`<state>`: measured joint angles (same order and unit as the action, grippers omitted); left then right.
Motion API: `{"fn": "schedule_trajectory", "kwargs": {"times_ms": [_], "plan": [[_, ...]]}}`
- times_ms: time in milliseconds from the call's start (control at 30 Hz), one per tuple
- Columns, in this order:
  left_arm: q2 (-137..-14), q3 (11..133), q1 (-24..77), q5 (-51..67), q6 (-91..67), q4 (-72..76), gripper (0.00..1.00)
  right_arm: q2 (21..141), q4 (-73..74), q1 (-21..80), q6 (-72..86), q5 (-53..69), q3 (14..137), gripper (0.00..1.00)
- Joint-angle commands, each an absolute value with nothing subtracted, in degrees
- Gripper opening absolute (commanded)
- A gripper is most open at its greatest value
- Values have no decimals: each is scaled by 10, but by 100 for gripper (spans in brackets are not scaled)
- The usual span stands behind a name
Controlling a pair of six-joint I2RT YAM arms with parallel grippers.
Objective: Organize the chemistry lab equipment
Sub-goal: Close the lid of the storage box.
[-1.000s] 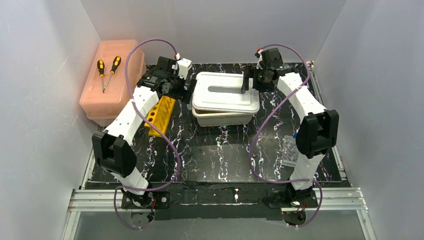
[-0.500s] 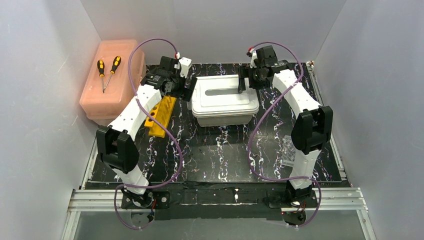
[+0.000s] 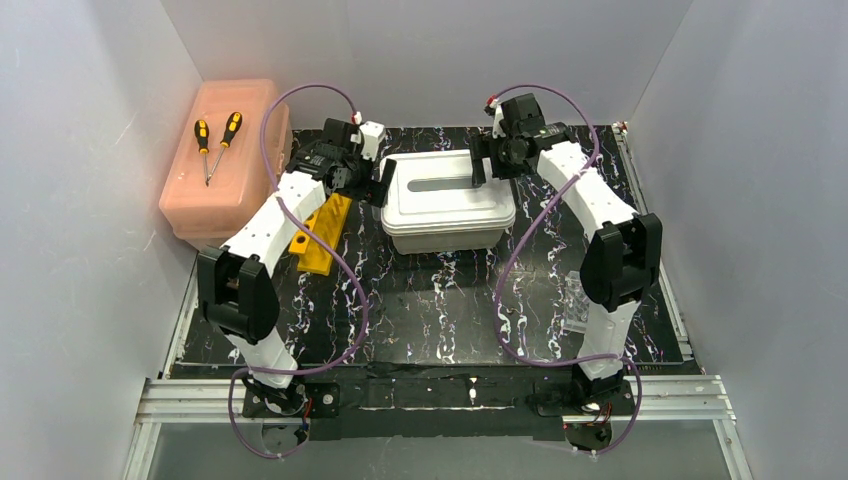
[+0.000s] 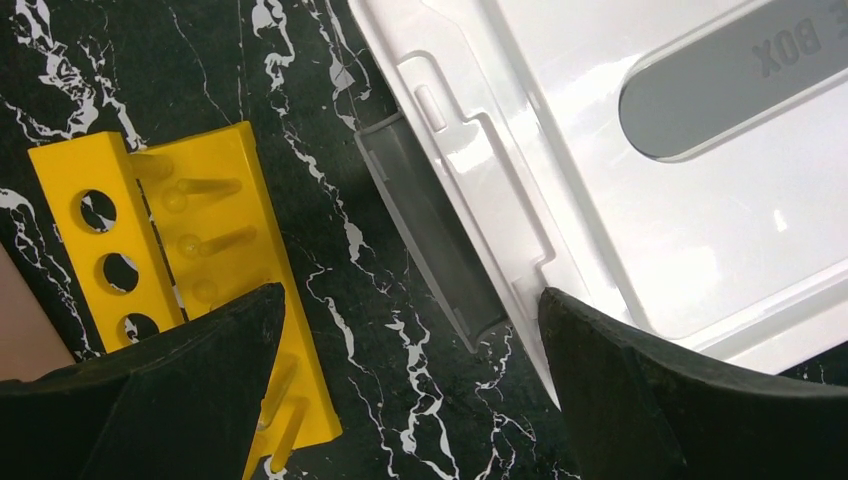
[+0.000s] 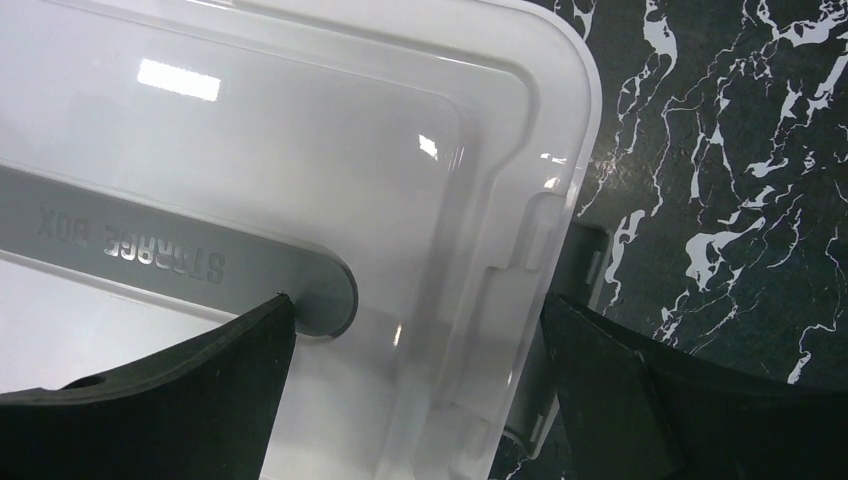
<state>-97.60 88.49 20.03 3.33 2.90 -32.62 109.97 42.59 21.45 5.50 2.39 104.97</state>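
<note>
Top view: yellow slotted plastic tube rack point(image 3: 327, 228) left of centre, beside a white lidded storage box point(image 3: 450, 200) that left gripper point(image 3: 384, 188) and right gripper point(image 3: 478, 166) flank. Left wrist: jaws released, empty, over a grey latch point(image 4: 430, 235). Right wrist: likewise. We judge the rack light, rigid, slick; grasp its narrow width.

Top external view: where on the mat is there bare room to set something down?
Widest bare patch: the middle of the mat, in front of the white storage box, between the two arms. Crowded along the back: yellow rack, left gripper, box and right gripper sit close together.
</note>
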Motion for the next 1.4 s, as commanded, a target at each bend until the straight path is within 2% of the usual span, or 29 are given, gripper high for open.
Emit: {"fn": "schedule_trajectory", "kwargs": {"times_ms": [0,400,733,1000,1367], "plan": [[-958,855,199,42,31,-329,98,1063,407,248,64,20,1021,99],[-901,754,203,62,32,-314,98,1004,381,250,76,-55,935,98],[-917,821,201,28,-10,-331,98,1028,375,250,86,-80,958,98],[-936,816,171,167,-121,-343,98,1007,341,250,100,-110,882,98],[-1011,836,130,328,-196,-295,98,992,332,250,113,-95,852,93]]}}
